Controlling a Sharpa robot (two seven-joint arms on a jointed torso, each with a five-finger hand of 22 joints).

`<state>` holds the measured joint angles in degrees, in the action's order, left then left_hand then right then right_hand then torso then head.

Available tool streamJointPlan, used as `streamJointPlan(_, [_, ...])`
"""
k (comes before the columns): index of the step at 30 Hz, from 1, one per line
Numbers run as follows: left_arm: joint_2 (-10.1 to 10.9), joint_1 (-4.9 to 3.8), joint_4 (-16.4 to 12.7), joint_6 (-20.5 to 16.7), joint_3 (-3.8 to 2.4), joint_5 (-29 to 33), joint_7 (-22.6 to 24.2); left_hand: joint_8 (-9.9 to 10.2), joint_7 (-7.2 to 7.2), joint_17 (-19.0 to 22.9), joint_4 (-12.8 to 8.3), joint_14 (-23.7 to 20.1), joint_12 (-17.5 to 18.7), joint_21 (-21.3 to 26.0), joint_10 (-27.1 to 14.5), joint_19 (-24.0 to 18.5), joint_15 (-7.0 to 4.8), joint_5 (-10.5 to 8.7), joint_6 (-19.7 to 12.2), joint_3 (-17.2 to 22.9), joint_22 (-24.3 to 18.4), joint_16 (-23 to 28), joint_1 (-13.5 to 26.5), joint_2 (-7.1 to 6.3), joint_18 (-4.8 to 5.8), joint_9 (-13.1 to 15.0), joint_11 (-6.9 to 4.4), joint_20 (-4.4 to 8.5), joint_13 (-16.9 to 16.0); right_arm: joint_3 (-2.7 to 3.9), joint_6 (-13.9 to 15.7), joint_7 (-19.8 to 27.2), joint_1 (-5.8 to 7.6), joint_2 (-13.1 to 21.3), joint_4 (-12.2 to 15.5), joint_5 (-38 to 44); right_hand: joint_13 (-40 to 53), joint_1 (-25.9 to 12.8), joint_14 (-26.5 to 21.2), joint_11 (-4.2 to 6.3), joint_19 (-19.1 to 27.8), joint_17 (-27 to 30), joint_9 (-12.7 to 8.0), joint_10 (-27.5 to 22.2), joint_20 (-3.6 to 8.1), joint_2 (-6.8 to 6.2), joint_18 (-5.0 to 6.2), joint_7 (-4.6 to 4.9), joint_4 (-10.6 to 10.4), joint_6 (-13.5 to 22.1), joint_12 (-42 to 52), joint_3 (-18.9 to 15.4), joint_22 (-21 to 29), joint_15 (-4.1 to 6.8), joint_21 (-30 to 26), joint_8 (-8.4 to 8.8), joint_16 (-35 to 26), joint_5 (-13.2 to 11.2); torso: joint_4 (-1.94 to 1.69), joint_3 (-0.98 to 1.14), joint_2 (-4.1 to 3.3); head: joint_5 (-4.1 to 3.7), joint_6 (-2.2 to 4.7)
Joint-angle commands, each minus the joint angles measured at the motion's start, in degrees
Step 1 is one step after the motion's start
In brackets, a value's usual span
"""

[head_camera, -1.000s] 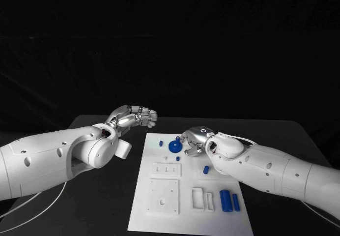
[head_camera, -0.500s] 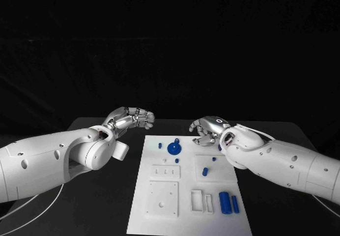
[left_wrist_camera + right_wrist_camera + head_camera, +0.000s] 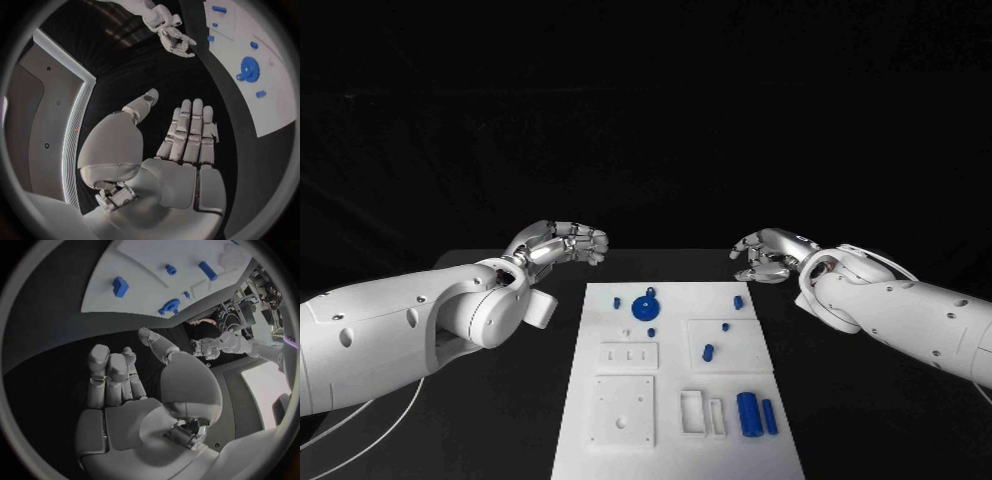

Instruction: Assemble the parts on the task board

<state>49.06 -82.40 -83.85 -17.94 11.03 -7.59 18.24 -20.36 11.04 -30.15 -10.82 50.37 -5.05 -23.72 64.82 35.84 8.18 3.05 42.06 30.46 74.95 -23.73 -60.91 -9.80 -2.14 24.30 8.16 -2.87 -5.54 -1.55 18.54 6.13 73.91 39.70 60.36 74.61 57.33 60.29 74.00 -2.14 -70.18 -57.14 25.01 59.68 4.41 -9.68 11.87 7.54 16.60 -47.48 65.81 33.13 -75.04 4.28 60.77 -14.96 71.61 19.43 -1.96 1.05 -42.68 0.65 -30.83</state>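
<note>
I am holding both hands clear of the task board (image 3: 668,440), out over the black table (image 3: 848,400) beyond the board's far corners. The left hand (image 3: 565,243) is carrying nothing; in the left wrist view its fingers (image 3: 190,131) are lying straight and pressed side by side with the thumb apart. The right hand (image 3: 770,256) is likewise carrying nothing, its fingers (image 3: 110,373) loosely curled, thumb apart.

The parts are sitting on the board: a blue gear (image 3: 646,307) near the far end, small blue pegs (image 3: 708,352) mid-board, and two blue cylinders (image 3: 757,413) side by side at the near right.

Risks I am noting: the cylinders are lying loose and touching, so a broad reach is likely to nudge one and roll the other. The pegs are small, and a pinch could slip. I cannot tell whether the gear is seated.
</note>
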Motion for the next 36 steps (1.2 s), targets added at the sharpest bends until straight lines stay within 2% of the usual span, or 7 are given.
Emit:
streamJointPlan(1, [-0.1,-0.06,0.0,0.7,-0.06,-0.2,0.6,-0.2,0.51,-0.1,-0.2,0.4,-0.2,-0.3,0.4,0.2,-0.07,0.05,0.2,0.0,0.9,-0.2,-0.3,0.32,-0.64,0.1,0.09,0.35,-0.1,0.00,-4.6,4.4,-0.05,0.1,-1.7,-2.6,0.1,0.5,-0.2,-0.07,0.6,-0.1,0.0,-0.4,0.06,0.12,3.13,1.23,0.0,-1.2,0.3,-0.5,-1.0,-0.14,0.3,-0.39,-0.2,0.4,0.51,0.40,0.18,-0.29,0.01])
streamJointPlan(7, [-0.2,-0.05,0.0,0.7,-0.05,-0.2,0.6,-0.2,0.51,-0.1,-0.2,0.4,-0.2,-0.3,0.4,0.2,-0.08,0.05,0.2,0.0,0.9,-0.2,-0.3,0.30,-0.63,0.1,0.10,0.37,0.0,-0.02,-5.3,4.8,-1.56,-0.1,-4.7,-2.2,0.1,1.4,-0.4,-0.01,1.0,-0.2,-0.1,-0.7,-0.10,0.12,3.13,1.16,0.1,-1.2,0.4,-1.2,-1.1,-0.09,0.3,-0.38,-0.3,1.1,0.67,0.68,0.23,-0.67,-0.07])
streamJointPlan(14, [-0.2,-0.03,0.3,0.9,-0.03,-0.2,0.6,-0.2,0.51,-0.1,-0.3,0.4,0.0,-0.3,0.3,0.2,-0.08,0.04,0.2,0.0,0.9,-0.2,-0.3,0.29,-0.60,0.0,0.15,0.38,0.0,0.00,-6.2,5.6,-3.58,-1.3,-7.2,-2.1,0.1,2.1,-0.4,0.01,1.2,-0.2,-0.1,-0.8,-0.22,0.11,3.13,1.14,0.1,-1.2,0.4,-1.6,-1.1,-0.07,0.4,-0.36,-0.4,1.4,0.59,0.79,0.13,-0.89,-0.35])
streamJointPlan(15, [-0.2,-0.02,0.3,0.9,-0.03,-0.2,0.6,-0.2,0.51,-0.1,-0.3,0.3,0.0,-0.3,0.2,0.2,-0.08,0.04,0.2,0.0,0.9,-0.2,-0.3,0.28,-0.59,0.0,0.17,0.39,0.0,0.00,-6.4,5.6,-3.77,-1.4,-7.3,-2.1,0.1,2.1,-0.5,0.01,1.2,-0.2,-0.1,-0.8,-0.24,0.11,3.13,1.14,0.1,-1.2,0.4,-1.6,-1.1,-0.07,0.4,-0.35,-0.4,1.4,0.53,0.69,0.13,-0.98,-0.39])
streamJointPlan(17, [-0.2,-0.02,0.3,1.0,-0.03,-0.2,0.6,-0.1,0.51,-0.1,-0.3,0.3,0.0,-0.3,0.2,0.2,-0.08,0.04,0.2,0.0,0.9,-0.2,-0.3,0.29,-0.58,0.0,0.20,0.40,0.0,0.00,-6.7,5.7,-4.11,-1.8,-7.8,-2.1,0.1,2.2,-0.5,0.02,1.3,-0.2,-0.1,-0.9,-0.27,0.11,3.13,1.12,0.1,-1.1,0.4,-1.7,-1.1,-0.07,0.4,-0.34,-0.5,1.4,0.54,0.78,0.07,-1.08,-0.40])
streamJointPlan(19, [-0.3,-0.01,0.3,1.0,-0.02,-0.2,0.6,-0.1,0.52,-0.1,-0.3,0.3,0.1,-0.3,0.0,0.2,-0.08,0.04,0.2,0.0,0.9,-0.1,-0.3,0.27,-0.55,0.0,0.27,0.40,0.1,0.00,-7.0,5.8,-4.39,-2.3,-8.3,-2.1,0.1,2.2,-0.5,0.03,1.3,-0.2,-0.1,-0.9,-0.29,0.12,3.13,1.11,0.1,-1.1,0.4,-1.8,-1.1,-0.06,0.4,-0.32,-0.5,1.4,0.48,0.62,0.10,-1.18,-0.48])
streamJointPlan(36, [-0.1,-0.01,-0.3,1.0,-0.02,-0.2,0.6,-0.1,0.56,-0.2,-0.4,0.2,0.5,-0.3,-0.4,0.2,-0.07,0.04,0.1,-0.1,0.9,-0.1,-0.3,0.29,-0.48,0.0,0.48,0.43,0.2,-0.01,-8.4,5.8,-6.17,-3.5,-9.2,-2.1,0.1,2.3,-0.7,0.12,1.7,-0.3,-0.2,-1.2,-0.50,0.43,3.13,1.02,0.0,-0.8,0.4,-2.6,-1.1,0.02,0.5,-0.20,-0.6,1.6,0.44,0.43,0.11,-1.09,-1.13])
